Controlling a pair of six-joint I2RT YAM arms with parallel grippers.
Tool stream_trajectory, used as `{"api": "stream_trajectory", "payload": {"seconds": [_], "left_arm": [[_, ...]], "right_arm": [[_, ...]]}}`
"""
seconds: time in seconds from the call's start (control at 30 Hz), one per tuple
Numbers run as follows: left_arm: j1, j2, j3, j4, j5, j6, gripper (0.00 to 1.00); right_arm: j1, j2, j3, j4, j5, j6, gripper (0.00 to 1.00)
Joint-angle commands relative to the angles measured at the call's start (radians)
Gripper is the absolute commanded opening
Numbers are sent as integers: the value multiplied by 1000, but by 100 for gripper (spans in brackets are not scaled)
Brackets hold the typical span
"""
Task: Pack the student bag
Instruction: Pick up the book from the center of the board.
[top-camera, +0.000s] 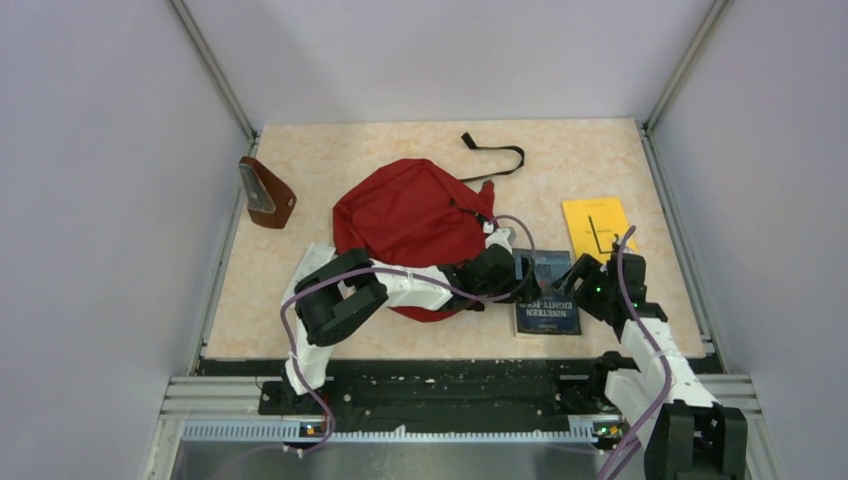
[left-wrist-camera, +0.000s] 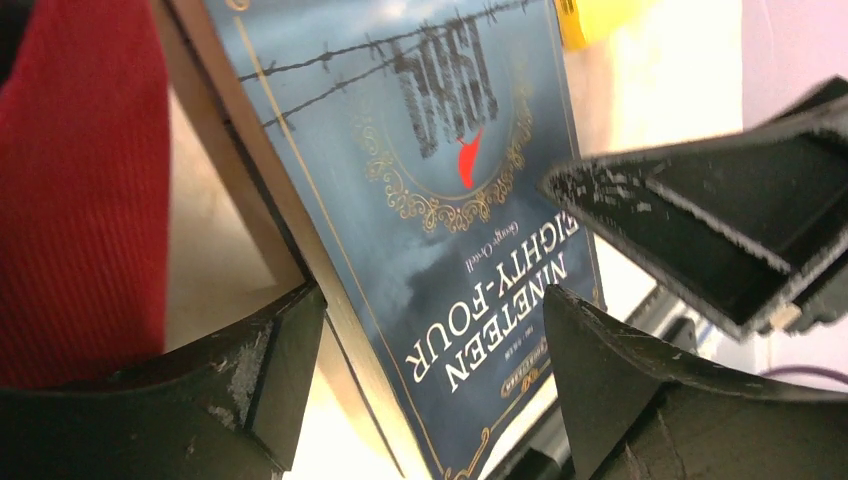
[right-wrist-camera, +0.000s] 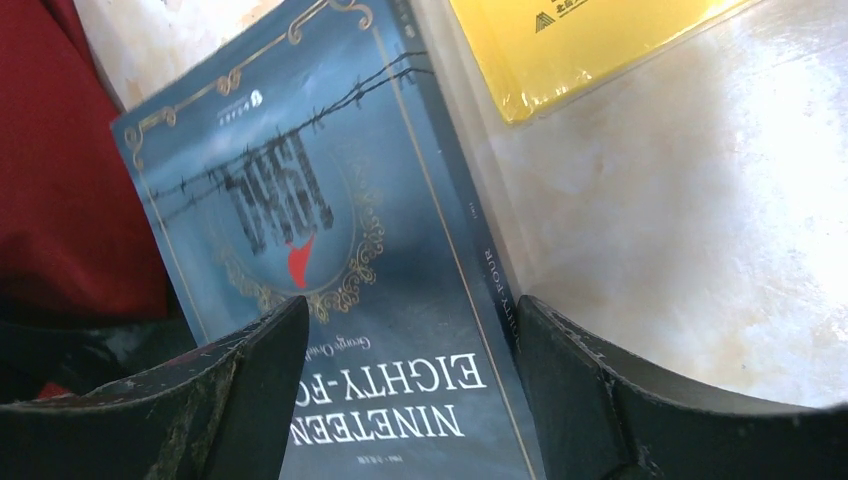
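The packing is looking barely begun. Nothing is showing inside the large dark-red soft fabric backpack (top-camera: 410, 215), and both books are lying outside it on the pale marbled tabletop (top-camera: 330, 150). The blue-grey paperback titled Nineteen Eighty-Four (top-camera: 547, 303) is sitting just beside the bag's right-hand edge, with a strip of bare table between them. The thin yellow book (top-camera: 596, 226) is lying just past the paperback, further right. A small brown wedge-shaped pouch (top-camera: 267, 195) is standing well apart at the table's left edge.

Both grippers are hovering at the paperback. The left gripper (left-wrist-camera: 430, 310) is holding its fingers spread wide, one by the page edge and the other over the cover, and it is gripping nothing. The right gripper (right-wrist-camera: 412, 315) is sitting at the spine side, likewise spread wide and holding nothing.

By the look of it, lifting this book, getting the bag open and loading both books are all remaining.

The backpack is slumping in a rounded, crumpled heap in the middle of the table, a little left of centre. The left arm is crossing its near edge, and a black strap is trailing toward the far side. Whether its zip is standing open cannot be told from these views.
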Motion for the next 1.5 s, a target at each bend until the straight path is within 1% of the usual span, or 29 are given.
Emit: {"api": "stream_trajectory", "payload": {"seconds": [0.0,0.1,0.2,0.27,0.3,0.47,0.57,0.73,0.83,0.87,0.93,1.03,1.13,1.27,1.37,1.47], "left_arm": [[-3,20,83,93,-72,34,82],[-2,24,95,101,-75,35,78],[-2,22,85,120,-73,26,69],[-3,14,61,168,-73,14,62],[-3,10,53,177,-74,11,60],[-4,12,80,162,-70,14,57],[-4,17,88,166,-60,4,51],[-6,9,82,184,-46,-2,33],[-5,-5,71,191,-50,-2,18],[-5,-11,64,198,-48,-2,10],[-5,-29,51,214,-43,4,0],[-4,-69,31,250,-30,32,0],[-2,-124,12,282,-22,65,0],[10,-211,-65,399,-22,73,0],[31,-269,-84,412,-7,78,0],[45,-336,-107,436,39,101,0]], "right_arm": [[39,26,-13,-14,-91,41,74],[46,34,-14,-10,-86,41,74],[47,40,-14,-5,-81,44,74],[49,46,-15,0,-79,45,74],[49,48,-18,3,-79,47,74],[53,64,-24,19,-79,52,74],[55,72,-26,26,-77,54,74],[57,73,-28,27,-73,57,74],[57,74,-27,31,-71,59,74],[57,72,-25,29,-70,60,74],[57,71,-20,26,-68,59,74],[57,65,6,9,-52,49,74],[57,52,46,-7,-42,35,81],[57,20,104,-21,-52,3,88],[55,-29,144,-32,-65,-15,93],[51,-76,183,-22,-107,-19,96]]}}
